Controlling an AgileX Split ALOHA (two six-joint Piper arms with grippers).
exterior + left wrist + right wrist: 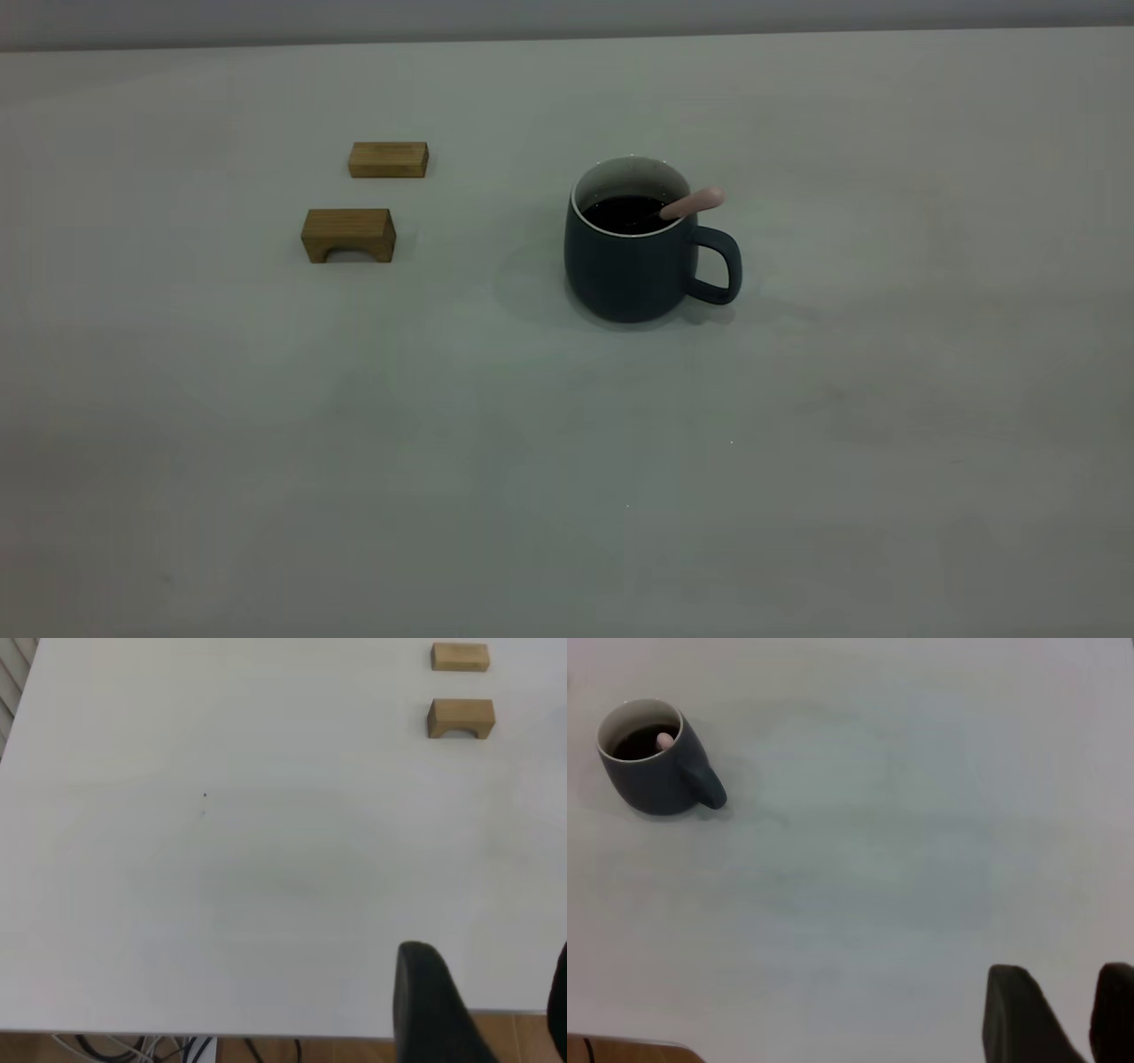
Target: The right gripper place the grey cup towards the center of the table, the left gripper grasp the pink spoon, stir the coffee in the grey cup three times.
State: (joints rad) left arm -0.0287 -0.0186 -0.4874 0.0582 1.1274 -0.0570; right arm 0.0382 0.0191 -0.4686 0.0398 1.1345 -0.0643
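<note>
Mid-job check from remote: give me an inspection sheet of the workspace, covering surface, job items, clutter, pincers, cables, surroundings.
Surface: table, pale, faintly smudged, no spills seen.
Job's things: grey cup upright near the center, handle toward the right arm's side; coffee inside; pink spoon standing in it, handle leaning on the rim.
Clutter: flat wooden block and arched wooden block, apart from the cup on the left arm's side.
Pincers: left pincer and right pincer both partly open, empty, back at the table edge.
Cables: cables beyond the table edge.
Surroundings: wooden floor.
</note>
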